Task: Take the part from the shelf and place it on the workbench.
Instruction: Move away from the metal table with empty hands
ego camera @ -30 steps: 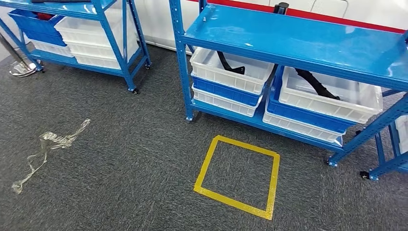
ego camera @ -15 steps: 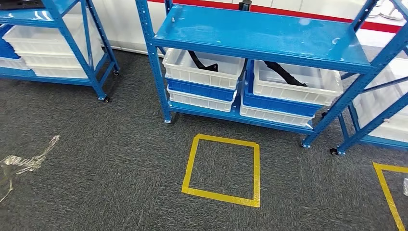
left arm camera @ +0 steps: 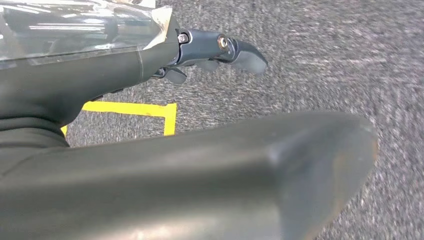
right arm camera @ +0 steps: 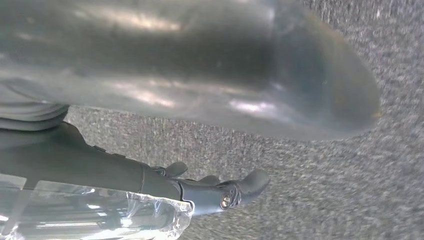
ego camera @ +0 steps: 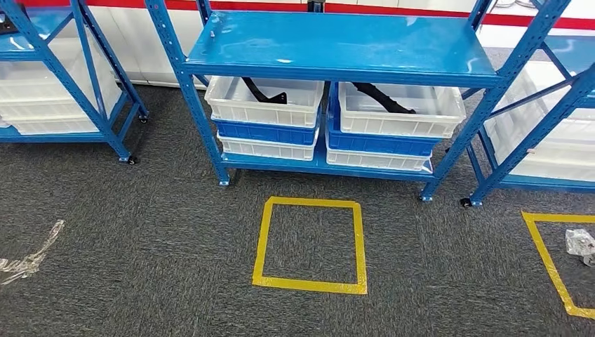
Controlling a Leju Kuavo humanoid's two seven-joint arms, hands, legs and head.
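Two black curved parts lie in white bins on the low level of the blue shelf (ego camera: 337, 45) straight ahead in the head view. One part (ego camera: 263, 93) is in the left bin (ego camera: 266, 112), the other part (ego camera: 382, 97) in the right bin (ego camera: 400, 121). Each white bin sits stacked on blue and white bins. My left hand (left arm camera: 215, 50) hangs over grey carpet with its fingers stretched out and holds nothing. My right hand (right arm camera: 215, 192) hangs the same way, fingers out, nothing in it.
A yellow tape square (ego camera: 310, 283) marks the carpet in front of the shelf, and part of a second square (ego camera: 544, 253) lies at the right with crumpled plastic (ego camera: 581, 244) inside. More blue shelves with white bins stand left (ego camera: 63, 84) and right (ego camera: 547, 119). Clear plastic scrap (ego camera: 28, 256) lies at the far left.
The whole picture has shifted: the camera has turned right, so the shelf with the parts now sits centred and square-on, and a second yellow square has come into view at the right.
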